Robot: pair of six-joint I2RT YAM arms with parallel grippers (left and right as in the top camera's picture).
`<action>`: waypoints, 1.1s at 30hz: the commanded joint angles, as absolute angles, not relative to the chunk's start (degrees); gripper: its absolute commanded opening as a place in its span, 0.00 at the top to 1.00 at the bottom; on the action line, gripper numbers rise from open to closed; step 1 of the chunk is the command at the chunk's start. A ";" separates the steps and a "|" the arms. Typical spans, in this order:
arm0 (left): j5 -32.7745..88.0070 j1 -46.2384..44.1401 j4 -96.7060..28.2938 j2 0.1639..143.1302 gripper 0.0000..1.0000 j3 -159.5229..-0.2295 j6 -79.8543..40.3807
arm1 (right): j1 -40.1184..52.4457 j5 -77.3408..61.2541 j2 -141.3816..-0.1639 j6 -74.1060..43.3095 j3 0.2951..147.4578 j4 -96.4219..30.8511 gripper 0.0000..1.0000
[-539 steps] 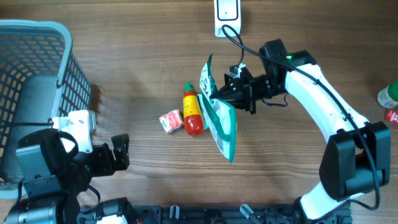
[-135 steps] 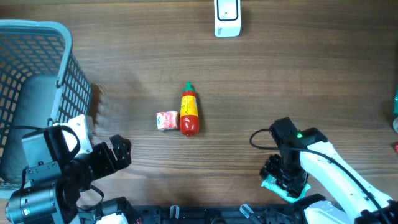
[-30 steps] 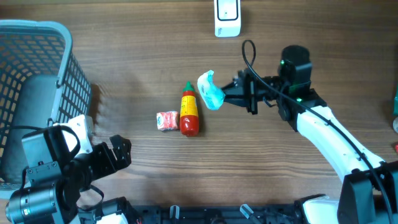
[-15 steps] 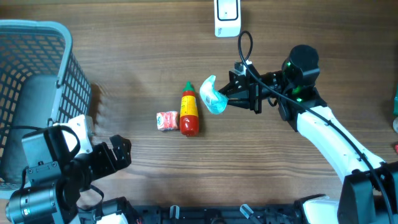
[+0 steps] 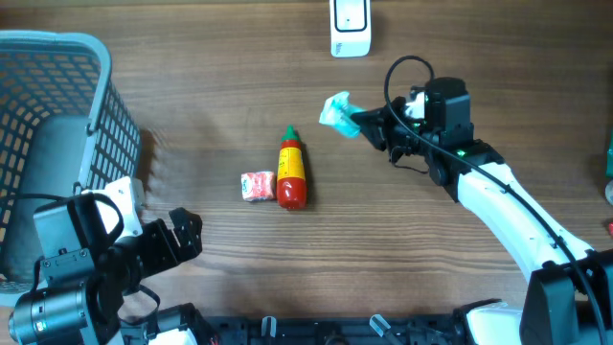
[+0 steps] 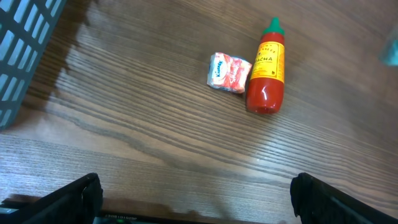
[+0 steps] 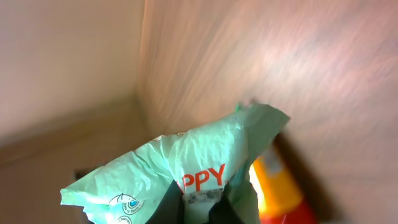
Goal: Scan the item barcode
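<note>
Right gripper point(image 5: 364, 121) is clamped on the green snack bag point(image 5: 337, 112), aloft just near of the scanner point(image 5: 351, 27), scan likely pending since barcode facing is unclear, while left gripper point(image 5: 182, 236) sits wide open and empty.

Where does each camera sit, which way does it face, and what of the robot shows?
Overhead: above the table, facing straight down; shows both arms, the basket, scanner, sauce bottle, small packet, and the green bag in the right gripper.
Left wrist: high above the table, facing down at the bottle and packet; own open fingers at the bottom corners.
Right wrist: close behind the bag, tilted; own dark fingers pinch it.
Shared: overhead and left wrist both show bottle, packet and basket.
</note>
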State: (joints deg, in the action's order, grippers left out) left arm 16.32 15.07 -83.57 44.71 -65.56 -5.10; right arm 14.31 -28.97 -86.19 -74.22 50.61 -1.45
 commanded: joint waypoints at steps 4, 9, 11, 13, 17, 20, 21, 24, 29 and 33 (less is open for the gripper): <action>16.16 15.14 -83.44 44.62 0.00 -65.49 -5.63 | 14.17 -7.57 -86.80 -72.82 50.98 -0.60 0.95; 16.16 15.14 -83.42 44.62 0.00 -65.49 -5.61 | 13.19 -3.66 -89.89 -75.37 52.27 -0.73 0.95; 16.16 15.14 -83.42 44.62 0.00 -65.49 -5.63 | 12.01 -4.58 -91.48 -75.42 53.36 -0.75 0.95; 16.16 15.14 -83.44 44.62 0.00 -65.49 -5.63 | 10.57 -6.35 -93.38 -75.26 55.09 -0.97 0.95; 16.16 15.14 -83.42 44.62 0.00 -65.49 -5.61 | 8.45 -6.46 -97.95 -72.90 60.73 -3.25 0.95; 16.16 15.14 -83.44 44.62 0.00 -65.49 -5.61 | 8.14 -6.33 -102.94 -69.95 67.51 -5.10 0.95; 16.16 15.14 -83.44 44.62 0.00 -65.49 -5.61 | 8.16 -5.72 -105.36 -68.97 70.91 -6.50 0.95; 16.16 15.14 -83.44 44.62 0.00 -65.49 -5.61 | 8.16 -3.92 -113.21 -67.13 81.87 -10.92 0.95; 16.19 15.14 -83.44 44.62 0.00 -65.49 -5.63 | 8.73 -4.25 -126.06 -66.02 100.75 -13.76 0.95; 16.16 15.14 -83.42 44.62 0.00 -65.49 -5.63 | 10.35 -2.02 -133.49 -66.15 110.87 -13.34 0.95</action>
State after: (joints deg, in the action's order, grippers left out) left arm 16.32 15.07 -83.59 44.73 -65.56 -5.10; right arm 8.62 -4.43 -129.03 -67.16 103.90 -13.78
